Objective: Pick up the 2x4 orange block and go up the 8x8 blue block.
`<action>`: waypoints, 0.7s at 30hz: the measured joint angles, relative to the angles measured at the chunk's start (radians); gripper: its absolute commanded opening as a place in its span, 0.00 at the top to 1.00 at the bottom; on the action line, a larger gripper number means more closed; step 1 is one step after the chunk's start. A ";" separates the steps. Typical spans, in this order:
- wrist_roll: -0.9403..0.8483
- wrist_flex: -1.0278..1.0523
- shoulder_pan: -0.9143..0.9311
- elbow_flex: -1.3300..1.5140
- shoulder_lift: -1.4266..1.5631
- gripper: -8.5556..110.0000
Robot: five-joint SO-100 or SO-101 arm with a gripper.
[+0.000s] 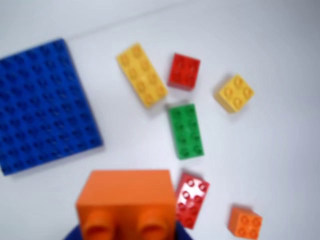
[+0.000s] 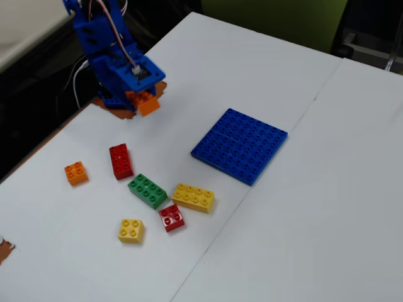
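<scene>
Holding the 2x4 orange block clear of the table, the pincer is clamped on it, up near the far-left edge of the table in the fixed view. Wrist view shows the same block filling the bottom of frame, short end with two studs toward the camera; the fingers themselves are mostly hidden, only a blue sliver under the block.

The 8x8 blue block lies flat around the table's middle, well apart from the pincer, nothing on it; in the wrist view it sits at the left.

Loose bricks toward the near-left of the table: long red brick, small orange brick, green brick, yellow eight-stud brick, small red brick, small yellow brick. None touch the plate.

Handling, my read: hard plastic, light, rigid, won't deform, smooth glossy sides so it may slip or twist if the grip is off-centre. Best hold is across the narrow width on the flat long sides, near the middle, studs up. The grip looks near one end, so the block sticks out; it could pivot when pressed onto the plate's studs. Lift looks done, carry to plate remains.
</scene>
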 measured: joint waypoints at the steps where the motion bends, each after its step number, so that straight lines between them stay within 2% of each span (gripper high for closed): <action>1: 0.051 -0.003 -0.046 -0.005 0.032 0.89; 7: 0.325 -0.051 -0.259 -0.075 0.084 0.90; 12: 0.456 -0.035 -0.370 -0.356 -0.089 0.90; 15: 0.446 -0.037 -0.408 -0.469 -0.184 0.90; 21: 0.325 -0.089 -0.449 -0.482 -0.347 0.90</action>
